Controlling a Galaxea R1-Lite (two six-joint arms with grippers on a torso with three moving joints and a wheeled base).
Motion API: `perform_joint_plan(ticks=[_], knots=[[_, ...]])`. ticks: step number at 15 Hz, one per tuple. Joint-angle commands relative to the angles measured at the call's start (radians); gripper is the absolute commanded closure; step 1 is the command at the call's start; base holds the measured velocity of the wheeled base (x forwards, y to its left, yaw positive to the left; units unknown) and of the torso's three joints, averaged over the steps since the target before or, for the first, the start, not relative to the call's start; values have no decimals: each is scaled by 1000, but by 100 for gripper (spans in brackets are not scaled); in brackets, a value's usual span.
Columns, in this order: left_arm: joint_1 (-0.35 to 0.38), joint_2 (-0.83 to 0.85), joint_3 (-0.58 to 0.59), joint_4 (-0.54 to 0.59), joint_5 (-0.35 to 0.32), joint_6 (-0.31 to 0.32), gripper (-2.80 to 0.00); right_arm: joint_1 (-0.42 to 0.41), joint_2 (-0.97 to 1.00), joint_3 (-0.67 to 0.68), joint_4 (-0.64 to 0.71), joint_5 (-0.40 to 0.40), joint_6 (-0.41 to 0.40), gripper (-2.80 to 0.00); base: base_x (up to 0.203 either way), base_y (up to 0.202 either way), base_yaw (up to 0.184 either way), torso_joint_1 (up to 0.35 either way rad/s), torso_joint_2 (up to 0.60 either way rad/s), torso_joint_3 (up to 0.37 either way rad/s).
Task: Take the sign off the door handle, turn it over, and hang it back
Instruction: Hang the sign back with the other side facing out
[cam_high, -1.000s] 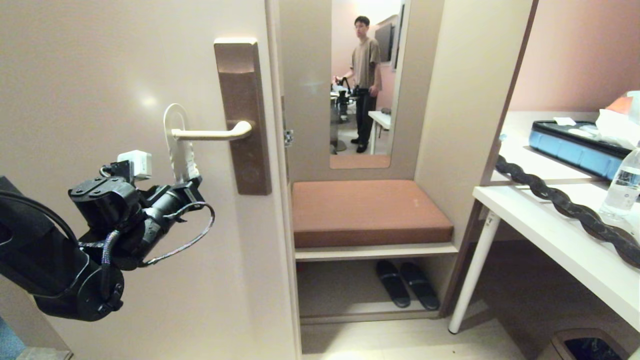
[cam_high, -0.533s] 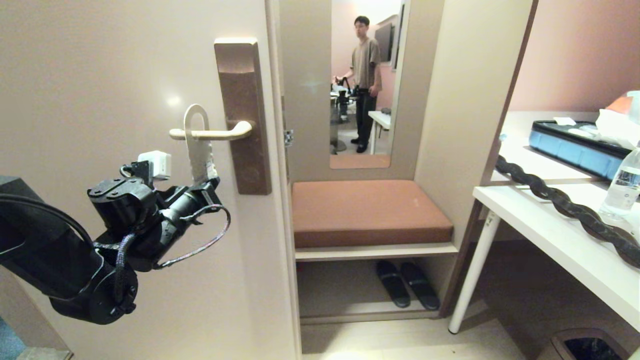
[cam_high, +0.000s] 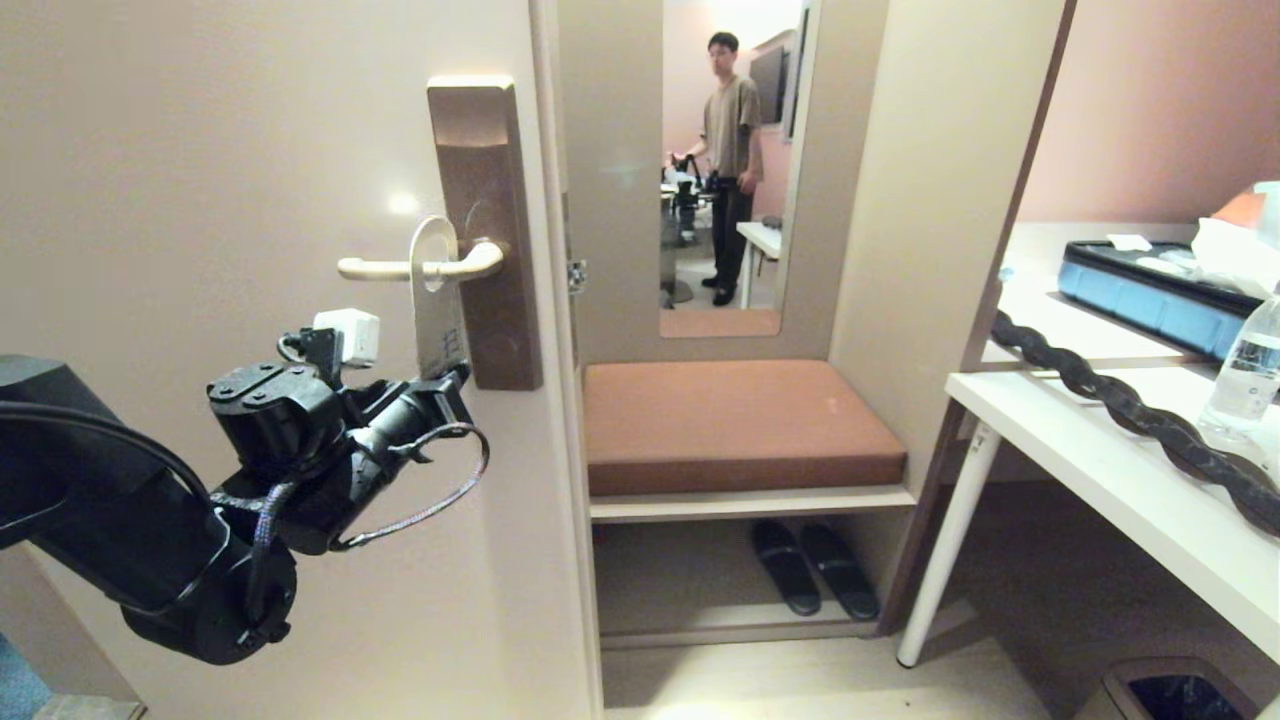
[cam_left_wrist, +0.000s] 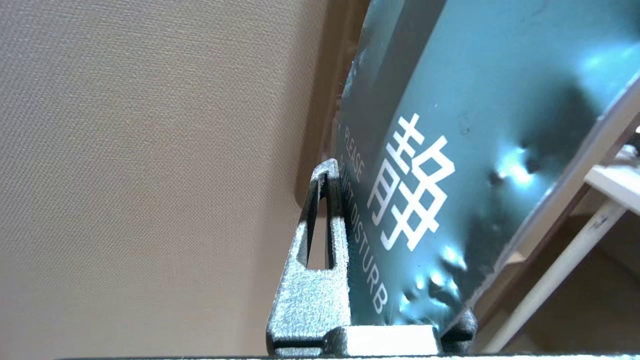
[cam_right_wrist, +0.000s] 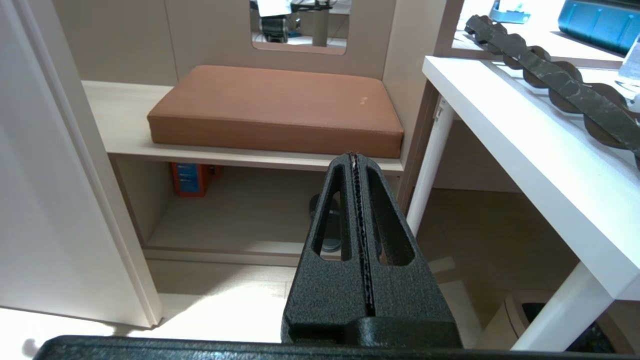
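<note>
The sign (cam_high: 438, 310) hangs with its hole around the cream door handle (cam_high: 385, 268), close to the lever's curved end at the bronze plate (cam_high: 480, 170). Its pale face shows in the head view. In the left wrist view its blue-grey face (cam_left_wrist: 450, 125) reads "PLEASE DO NOT DISTURB". My left gripper (cam_high: 452, 380) is shut on the sign's lower edge, and only one finger (cam_left_wrist: 325, 225) is visible beside the card. My right gripper (cam_right_wrist: 354, 157) is shut and empty, parked low and out of the head view.
The beige door (cam_high: 200, 150) fills the left. Right of it are a brown bench cushion (cam_high: 735, 425), slippers (cam_high: 815, 565) beneath it, a mirror reflecting a person (cam_high: 730, 160), a white desk (cam_high: 1100, 470) with a water bottle (cam_high: 1245, 370), and a bin (cam_high: 1170, 690).
My left gripper has moved right and slightly down with the sign. The sign's loop has slid along the lever from its free end to near the plate.
</note>
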Motion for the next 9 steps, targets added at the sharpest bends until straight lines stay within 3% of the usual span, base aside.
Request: perform_joint_plan(ticks=[1, 8, 9], knots=[[-4, 0, 7, -8, -2, 14, 0, 0, 0, 0, 0, 0, 0, 0, 0, 0, 0, 0, 0, 0], [-24, 1, 20, -8, -1, 15, 0, 1, 0, 0, 0, 0, 0, 0, 0, 0, 0, 0, 0, 0], [-26, 0, 20, -8, -1, 15, -280, 0, 0, 0, 0, 0, 0, 0, 0, 0, 0, 0, 0, 0]])
